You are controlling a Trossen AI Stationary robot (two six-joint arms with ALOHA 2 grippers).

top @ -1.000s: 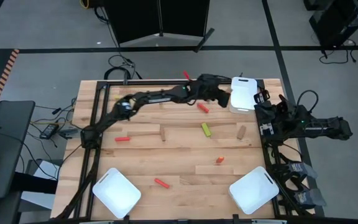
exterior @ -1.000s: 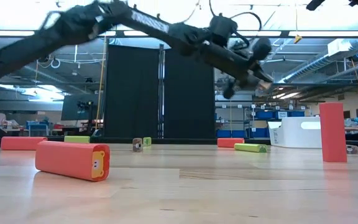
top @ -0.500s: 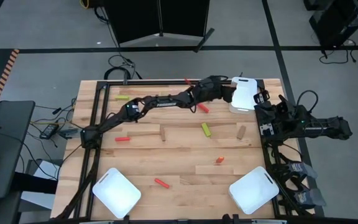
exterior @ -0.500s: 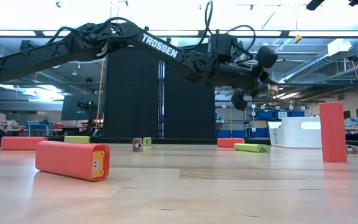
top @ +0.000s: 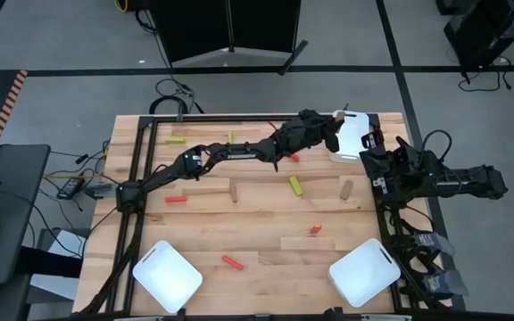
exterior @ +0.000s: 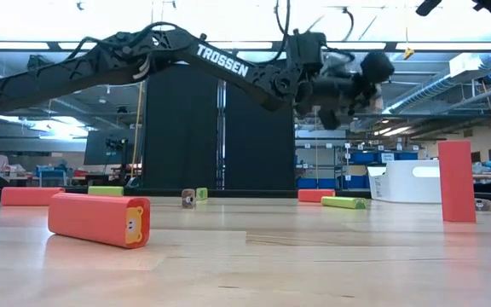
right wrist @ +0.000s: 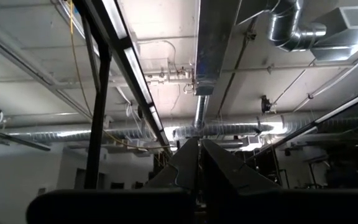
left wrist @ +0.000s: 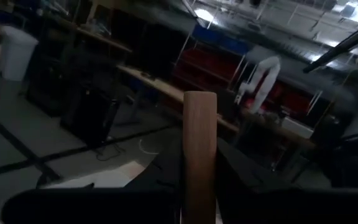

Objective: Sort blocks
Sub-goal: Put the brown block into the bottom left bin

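Note:
My left gripper reaches across to the far right of the table, beside the white tray, and is shut on a brown wooden block. In the low view it hangs well above the table. Red blocks, yellow-green ones and brown ones rest on the table. My right arm waits folded at the right edge, its gripper shut and aimed at the ceiling. My left gripper pinches the brown block between its two fingers, which stand on either side of its lower part. The block's free end sticks out past the fingers. The gripper points about level, and the block is lifted clear of the table.
Two more white trays sit at the near left and the near right. In the low view a red block lies close by and another stands upright. Bare wood lies in the table's middle.
My left gripper, still shut on the brown block, has tipped up from slanting downward to about level. It has also shifted a little toward the far edge, beside the far right tray. The blocks on the table have stayed put.

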